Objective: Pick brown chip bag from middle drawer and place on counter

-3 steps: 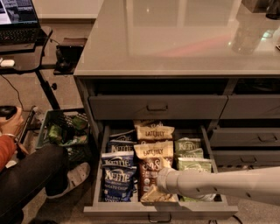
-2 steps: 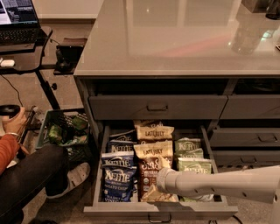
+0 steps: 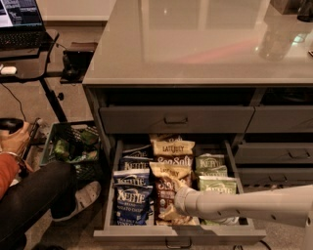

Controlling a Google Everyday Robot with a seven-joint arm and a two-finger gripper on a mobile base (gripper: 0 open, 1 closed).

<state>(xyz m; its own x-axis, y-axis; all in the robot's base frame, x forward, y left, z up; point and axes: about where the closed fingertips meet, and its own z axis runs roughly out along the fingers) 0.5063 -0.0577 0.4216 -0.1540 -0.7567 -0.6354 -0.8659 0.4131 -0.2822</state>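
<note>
Brown chip bag [image 3: 165,184] in centre row of open middle drawer [image 3: 146,235], long axis 12-to-6, cream band toward 12. Gripper [image 3: 177,199] against bag's 4 o'clock edge, grip state untellable. Blue Kettle bags [image 3: 131,197] at 9, green Kettle bags [image 3: 215,183] at 3. Counter [image 3: 195,46] at 12.

Glossy counter [image 3: 195,44], crinkly brown chip bag [image 3: 165,185], matt drawer [image 3: 178,235] w/ smooth robot arm reaching inside

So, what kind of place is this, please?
Probably an office snack area or a lab: a grey counter, under it an open drawer full of chip bags, and a desk with a laptop beside it. The robot's gripper is down in that drawer, at the brown chip bag.
</note>
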